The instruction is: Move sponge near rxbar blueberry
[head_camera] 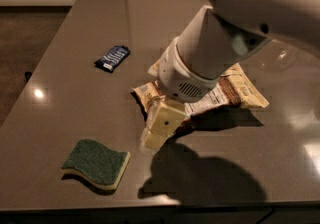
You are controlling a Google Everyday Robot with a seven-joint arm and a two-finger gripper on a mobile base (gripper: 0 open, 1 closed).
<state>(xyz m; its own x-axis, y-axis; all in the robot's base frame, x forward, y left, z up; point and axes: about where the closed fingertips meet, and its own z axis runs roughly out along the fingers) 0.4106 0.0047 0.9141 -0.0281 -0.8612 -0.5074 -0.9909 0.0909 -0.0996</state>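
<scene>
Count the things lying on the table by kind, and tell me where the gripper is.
sponge: 1
rxbar blueberry: 1
snack bag: 1
Total: 3
The gripper hangs low over the table, at the snack bag's left end, to the right of the sponge.

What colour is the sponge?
The sponge is dark green on top over pale yellow foam, in the camera view; the gripper hangs near it.

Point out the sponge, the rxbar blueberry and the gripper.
sponge (95, 162): camera view, middle of green top.
rxbar blueberry (113, 57): camera view, middle of wrapper.
gripper (154, 137): camera view, tip end, right of sponge.
</scene>
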